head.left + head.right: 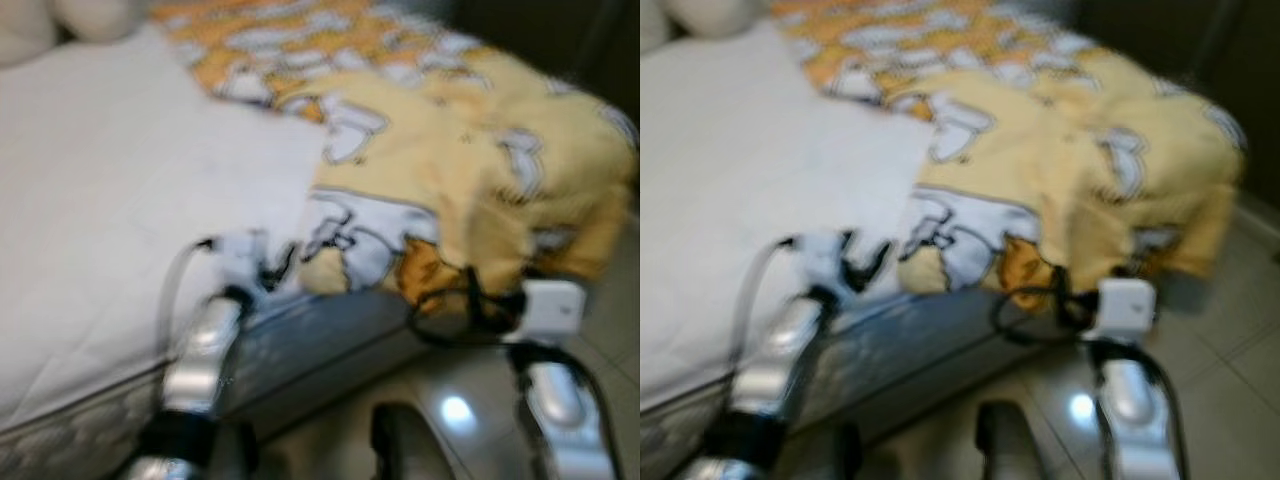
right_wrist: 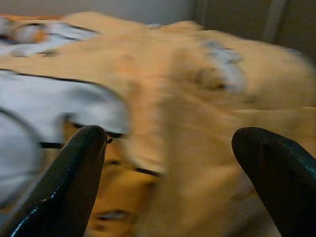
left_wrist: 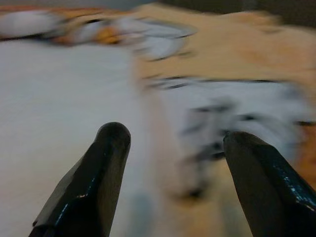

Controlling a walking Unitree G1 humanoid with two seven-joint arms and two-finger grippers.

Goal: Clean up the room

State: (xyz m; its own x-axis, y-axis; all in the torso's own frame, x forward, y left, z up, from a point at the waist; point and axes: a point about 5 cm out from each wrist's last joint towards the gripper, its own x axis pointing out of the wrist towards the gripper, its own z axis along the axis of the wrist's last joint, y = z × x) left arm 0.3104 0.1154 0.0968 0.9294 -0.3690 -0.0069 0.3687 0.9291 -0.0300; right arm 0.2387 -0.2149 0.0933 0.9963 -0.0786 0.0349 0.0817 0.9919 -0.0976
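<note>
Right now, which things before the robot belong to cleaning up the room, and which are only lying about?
For the job:
- yellow blanket, bunched at the bed's corner
- left gripper, open, at its edge
- right gripper, open, facing it

Just there:
- white mattress
- pillow, blurred
- tiled floor
</note>
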